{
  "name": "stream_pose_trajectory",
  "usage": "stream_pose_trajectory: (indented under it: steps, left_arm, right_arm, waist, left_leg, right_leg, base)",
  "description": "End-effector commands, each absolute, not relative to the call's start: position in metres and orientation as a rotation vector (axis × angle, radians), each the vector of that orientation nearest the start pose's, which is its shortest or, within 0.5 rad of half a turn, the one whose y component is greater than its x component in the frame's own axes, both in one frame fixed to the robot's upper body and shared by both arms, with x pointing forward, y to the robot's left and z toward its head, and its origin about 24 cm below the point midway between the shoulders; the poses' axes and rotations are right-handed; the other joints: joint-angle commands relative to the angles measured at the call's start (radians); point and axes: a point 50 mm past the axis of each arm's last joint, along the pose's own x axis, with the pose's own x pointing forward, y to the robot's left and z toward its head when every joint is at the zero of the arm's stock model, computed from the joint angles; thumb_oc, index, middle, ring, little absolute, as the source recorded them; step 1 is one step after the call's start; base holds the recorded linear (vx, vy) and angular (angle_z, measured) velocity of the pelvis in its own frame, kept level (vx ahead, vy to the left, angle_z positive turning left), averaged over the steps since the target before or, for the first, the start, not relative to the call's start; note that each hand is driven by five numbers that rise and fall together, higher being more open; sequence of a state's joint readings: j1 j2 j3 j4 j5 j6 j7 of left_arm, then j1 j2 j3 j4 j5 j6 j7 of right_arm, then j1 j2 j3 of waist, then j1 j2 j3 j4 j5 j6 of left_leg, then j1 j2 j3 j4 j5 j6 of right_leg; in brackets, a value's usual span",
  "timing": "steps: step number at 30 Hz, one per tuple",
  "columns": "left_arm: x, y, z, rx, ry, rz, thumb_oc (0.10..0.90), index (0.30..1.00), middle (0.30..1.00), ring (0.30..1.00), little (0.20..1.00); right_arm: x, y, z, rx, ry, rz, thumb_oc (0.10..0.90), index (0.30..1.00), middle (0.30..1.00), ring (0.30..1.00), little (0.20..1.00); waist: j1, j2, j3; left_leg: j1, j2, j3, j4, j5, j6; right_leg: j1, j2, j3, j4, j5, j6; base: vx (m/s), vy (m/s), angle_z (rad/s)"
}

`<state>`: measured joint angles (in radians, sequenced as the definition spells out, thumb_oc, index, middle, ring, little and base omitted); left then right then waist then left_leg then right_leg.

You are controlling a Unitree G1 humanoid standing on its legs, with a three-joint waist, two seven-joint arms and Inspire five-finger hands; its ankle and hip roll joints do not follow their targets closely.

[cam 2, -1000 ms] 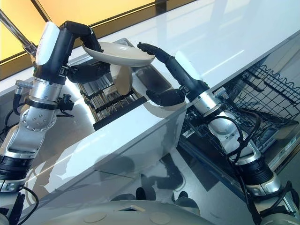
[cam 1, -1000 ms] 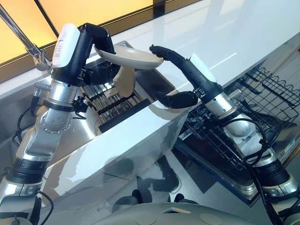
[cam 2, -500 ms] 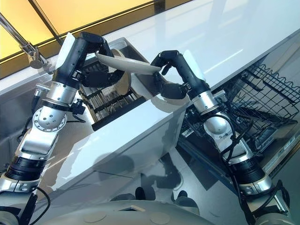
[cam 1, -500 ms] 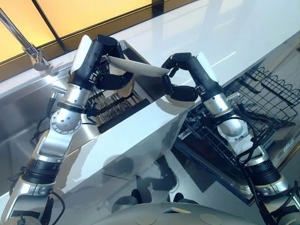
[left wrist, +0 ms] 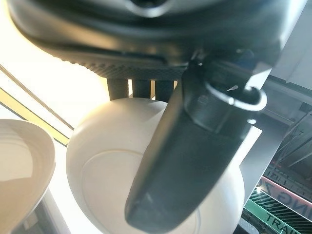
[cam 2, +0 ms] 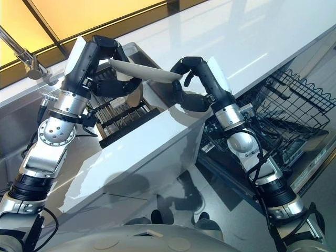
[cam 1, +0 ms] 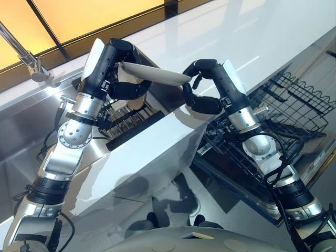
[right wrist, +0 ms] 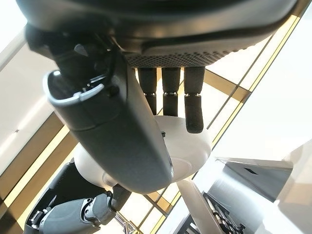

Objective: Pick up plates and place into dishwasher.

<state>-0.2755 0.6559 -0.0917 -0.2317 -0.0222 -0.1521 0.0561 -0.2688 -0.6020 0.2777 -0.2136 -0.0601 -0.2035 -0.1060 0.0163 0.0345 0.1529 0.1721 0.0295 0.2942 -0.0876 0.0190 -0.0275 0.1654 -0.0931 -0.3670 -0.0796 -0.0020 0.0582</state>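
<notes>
Plate (cam 1: 152,76) up in the air above the sink (cam 1: 31,131), tilted steeply, cream-white. Held at both ends. Left hand (cam 1: 123,68) on the plate's left edge, fingers curled over the rim and thumb clamped under it; in the left wrist view the thumb (left wrist: 190,161) across the plate's underside (left wrist: 97,180), fingers hooked past the far rim. Right hand (cam 1: 202,86) on the plate's right edge, fingers bent down over the rim from above, thumb curled below; in the right wrist view fingers (right wrist: 192,109) over the plate (right wrist: 192,156), thumb beneath, with the left hand (right wrist: 73,204) at the far side.

Under the plate, a dark rack (cam 1: 131,118) inside the sink, by the look of it with a second pale plate (cam 1: 126,79) standing on edge in it, mostly hidden behind the left hand; a pale dish rim (left wrist: 24,165) also visible in the left wrist view beside the held plate. Tap (cam 1: 23,55) at the back left of the sink. White counter (cam 1: 252,31) stretching away behind and to the right. Open dishwasher basket (cam 1: 278,110), black wire, low on the right and well apart from the plate. Some white lettering on a red and green strip (left wrist: 278,204) in the left wrist view, cut off and only partly readable.
</notes>
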Motion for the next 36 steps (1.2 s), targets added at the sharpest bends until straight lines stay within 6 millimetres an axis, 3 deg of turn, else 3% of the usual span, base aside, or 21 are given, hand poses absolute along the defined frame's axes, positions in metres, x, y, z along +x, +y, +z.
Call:
stream_pose_trajectory:
  steps: [1,13,21,29,36]
  left_arm:
    - [0.260,0.154,0.242,0.534,-0.915,-0.251,0.800,0.900,0.900,0.900,0.900]
    - [0.267,0.214,0.241,0.787,-0.789,0.026,0.800,0.900,0.900,0.900,0.900]
    - [0.265,0.253,0.237,0.854,-0.688,0.163,0.800,0.900,0.900,0.900,0.900]
    - [0.259,0.292,0.229,0.891,-0.577,0.278,0.800,0.900,0.900,0.900,0.900]
    - [0.257,0.314,0.220,0.909,-0.465,0.310,0.800,0.900,0.900,0.900,0.900]
  right_arm:
    - [0.255,-0.133,0.220,-0.466,-0.967,0.254,0.100,0.300,0.300,0.300,0.200]
    - [0.255,-0.150,0.227,-0.604,-0.968,0.270,0.100,0.300,0.300,0.300,0.200]
    - [0.252,-0.163,0.238,-0.705,-0.987,0.267,0.100,0.300,0.300,0.300,0.200]
    - [0.247,-0.210,0.269,-0.686,-1.097,-0.048,0.100,0.300,0.300,0.300,0.200]
    - [0.238,-0.269,0.287,-0.593,-1.120,-0.468,0.100,0.300,0.300,0.300,0.200]
  waist:
    - [-0.013,-0.005,-0.081]
    - [0.014,-0.011,-0.086]
    - [0.033,-0.014,-0.089]
    - [0.039,-0.019,-0.091]
    - [0.037,-0.026,-0.096]
  left_leg:
    - [-0.007,-0.082,-0.018,0.012,-0.081,0.024]
    - [-0.021,-0.087,-0.029,0.049,-0.095,0.023]
    - [-0.018,-0.093,-0.047,0.023,-0.082,0.021]
    - [-0.019,-0.088,-0.052,0.023,-0.085,0.017]
    - [-0.012,-0.084,-0.051,0.013,-0.090,0.016]
  right_leg:
    - [-0.031,0.012,0.028,0.071,-0.047,0.062]
    - [-0.022,0.010,0.022,0.057,-0.048,0.056]
    - [-0.021,0.007,0.005,0.048,-0.037,0.064]
    - [-0.020,0.007,0.001,0.042,-0.037,0.068]
    - [-0.018,0.008,-0.011,0.042,-0.041,0.072]
  base:
    - [0.00,0.000,0.00]
    - [0.00,0.000,0.00]
    - [0.00,0.000,0.00]
    - [0.00,0.000,0.00]
    - [0.05,-0.002,0.06]
